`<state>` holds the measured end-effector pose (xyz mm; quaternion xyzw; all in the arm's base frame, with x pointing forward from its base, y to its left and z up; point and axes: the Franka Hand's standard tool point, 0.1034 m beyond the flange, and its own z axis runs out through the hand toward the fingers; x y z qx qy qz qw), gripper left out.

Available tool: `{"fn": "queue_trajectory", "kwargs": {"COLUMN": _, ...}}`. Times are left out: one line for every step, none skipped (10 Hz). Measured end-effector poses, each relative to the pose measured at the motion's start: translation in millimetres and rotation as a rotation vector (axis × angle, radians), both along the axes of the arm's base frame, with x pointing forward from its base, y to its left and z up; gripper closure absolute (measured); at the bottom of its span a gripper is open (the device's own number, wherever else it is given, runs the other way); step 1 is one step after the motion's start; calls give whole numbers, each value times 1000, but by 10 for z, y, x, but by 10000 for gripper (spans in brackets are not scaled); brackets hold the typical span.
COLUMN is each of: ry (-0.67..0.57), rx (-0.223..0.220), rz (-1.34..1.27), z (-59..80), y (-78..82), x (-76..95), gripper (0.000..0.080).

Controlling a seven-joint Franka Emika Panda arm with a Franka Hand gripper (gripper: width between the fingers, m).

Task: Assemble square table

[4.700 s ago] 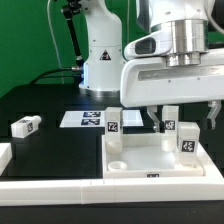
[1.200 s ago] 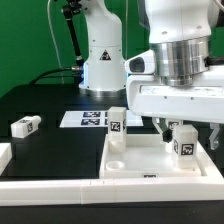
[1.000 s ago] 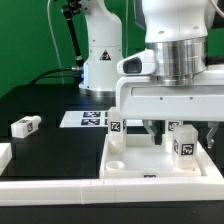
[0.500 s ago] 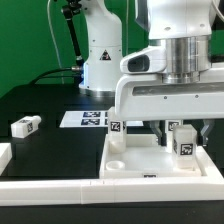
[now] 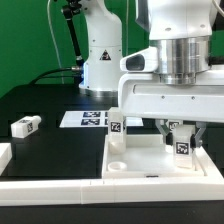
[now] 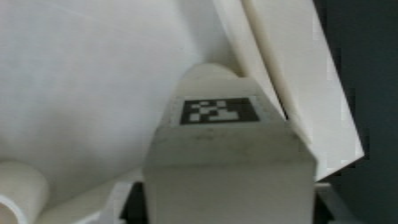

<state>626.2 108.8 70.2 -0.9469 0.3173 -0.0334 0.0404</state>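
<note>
White housing and dark fingers make up the gripper [image 5: 183, 134], which hangs low over the tabletop [image 5: 143, 157] on the exterior view's right and is closed narrowly around a held leg [image 5: 183, 148]; in the wrist view the gripper [image 6: 222, 198] has a dark finger close against each side of that held leg [image 6: 222, 150], whose black-and-white tag faces the camera. The held leg stands roughly upright inside the raised rim, just above or on the tray floor near the right rim; whether its foot touches cannot be told. Past it the wrist view shows the pale floor of the tabletop [image 6: 89, 80] and the rounded edge of a corner socket [image 6: 18, 185]. At the tabletop's far corner on the exterior view's left a second leg [image 5: 115, 122] stands upright, tag toward the camera, with a round socket [image 5: 116, 161] nearer the camera along the same rim. Behind that corner the marker board [image 5: 88, 119] lies flat on the black table [image 5: 50, 150]. Well apart, toward the exterior view's left, a third leg [image 5: 25, 126] lies on its side on the table. A long low border wall [image 5: 60, 186] runs along the near edge, and the arm's white base [image 5: 100, 55] stands at the back
</note>
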Motion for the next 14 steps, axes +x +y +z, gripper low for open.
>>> {"fn": "queue_trajectory", "kwargs": {"ry": 19, "rx": 17, "rz": -179, "z": -1, "y": 12, "x": -13, "gripper": 513}}
{"fn": "queue_trajectory", "kwargs": {"ry": 38, "rx": 49, "rz": -346, "z": -6, "y": -4, "x": -22, "gripper": 513}}
{"fn": "queue_trajectory", "kwargs": {"ry": 45, "rx": 100, "rz": -538, "z": -6, "y": -8, "x": -3, "gripper": 513}}
{"fn": "queue_trajectory", "kwargs": {"ry": 47, "rx": 161, "rz": -693, "z": -24, "y": -38, "x": 4, "gripper": 512}}
{"fn": "queue_trajectory", "kwargs": {"ry": 66, "rx": 200, "rz": -776, "z": -28, "y": -57, "x": -7, "gripper": 511}}
{"fn": "queue_trajectory", "kwargs": {"ry": 81, "rx": 207, "rz": -855, "z": -29, "y": -56, "x": -11, "gripper": 511}}
{"fn": "queue_trajectory", "kwargs": {"ry": 81, "rx": 206, "rz": -868, "z": -32, "y": -55, "x": -11, "gripper": 511}}
{"fn": "queue_trajectory", "kwargs": {"ry": 79, "rx": 204, "rz": -851, "z": -35, "y": -57, "x": -12, "gripper": 420}}
{"fn": "queue_trajectory", "kwargs": {"ry": 71, "rx": 189, "rz": -771, "z": -33, "y": -45, "x": -13, "gripper": 284}}
{"fn": "queue_trajectory", "kwargs": {"ry": 52, "rx": 140, "rz": -547, "z": -2, "y": 32, "x": 0, "gripper": 178}}
{"fn": "queue_trajectory", "kwargs": {"ry": 27, "rx": 121, "rz": -312, "z": -3, "y": 74, "x": 2, "gripper": 158}}
{"fn": "queue_trajectory", "kwargs": {"ry": 20, "rx": 113, "rz": -166, "z": -11, "y": 91, "x": -13, "gripper": 158}}
{"fn": "queue_trajectory", "kwargs": {"ry": 12, "rx": 107, "rz": -111, "z": -10, "y": 80, "x": -7, "gripper": 151}}
{"fn": "queue_trajectory", "kwargs": {"ry": 3, "rx": 94, "rz": -27, "z": -10, "y": 67, "x": -5, "gripper": 151}}
